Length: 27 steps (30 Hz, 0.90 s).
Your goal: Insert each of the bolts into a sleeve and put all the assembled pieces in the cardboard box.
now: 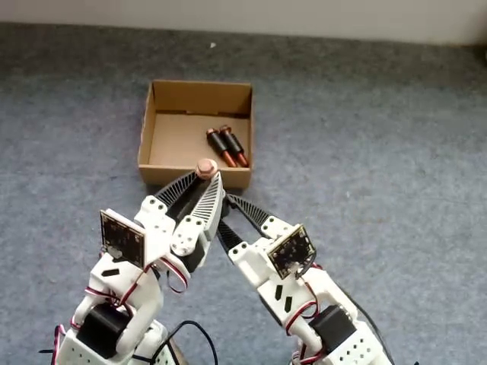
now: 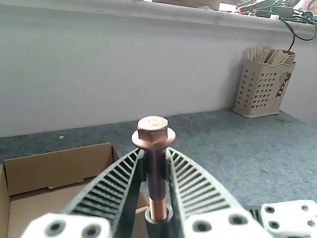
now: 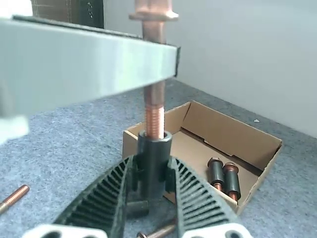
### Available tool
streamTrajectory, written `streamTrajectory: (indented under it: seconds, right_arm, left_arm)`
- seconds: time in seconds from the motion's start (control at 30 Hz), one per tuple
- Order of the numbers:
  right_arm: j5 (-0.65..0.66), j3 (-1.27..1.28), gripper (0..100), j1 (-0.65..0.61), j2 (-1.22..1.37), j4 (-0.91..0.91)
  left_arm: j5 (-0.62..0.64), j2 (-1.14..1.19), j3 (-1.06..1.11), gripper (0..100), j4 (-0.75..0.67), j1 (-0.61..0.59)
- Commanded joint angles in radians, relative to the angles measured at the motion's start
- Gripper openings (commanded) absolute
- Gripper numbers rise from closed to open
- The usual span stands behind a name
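- The left pincer (image 2: 154,157) is clamped on a copper bolt (image 2: 154,135), which stands upright with its head above the tips.
- The right pincer (image 3: 151,166) grips a black sleeve (image 3: 154,148) just beneath, and the bolt's threaded end enters the sleeve's top.
- Just beyond both pincers' tips sits the cardboard box (image 1: 199,87), with two assembled pieces (image 1: 227,146) inside.

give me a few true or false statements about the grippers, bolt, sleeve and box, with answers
1. The left gripper holds a bolt upright. True.
2. The box is empty. False: two assembled pieces lie in it.
3. The right gripper holds a sleeve. True.
4. The bolt sits fully inside the sleeve. False: only its threaded end is at the sleeve's mouth, and the head stands well above it.
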Motion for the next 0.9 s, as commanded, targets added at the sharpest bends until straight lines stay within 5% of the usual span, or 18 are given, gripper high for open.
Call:
streamTrajectory:
  seconds: [0.0, 0.87]
  right_arm:
    - [0.012, 0.079, 0.5, -0.004, -0.022, -0.027]
    - [0.005, 0.088, 0.5, 0.084, -0.022, -0.028]
  left_arm:
    - [0.014, -0.008, 0.035, 0, -0.023, -0.007]
    - [0.008, -0.004, 0.157, 10, -0.018, -0.012]
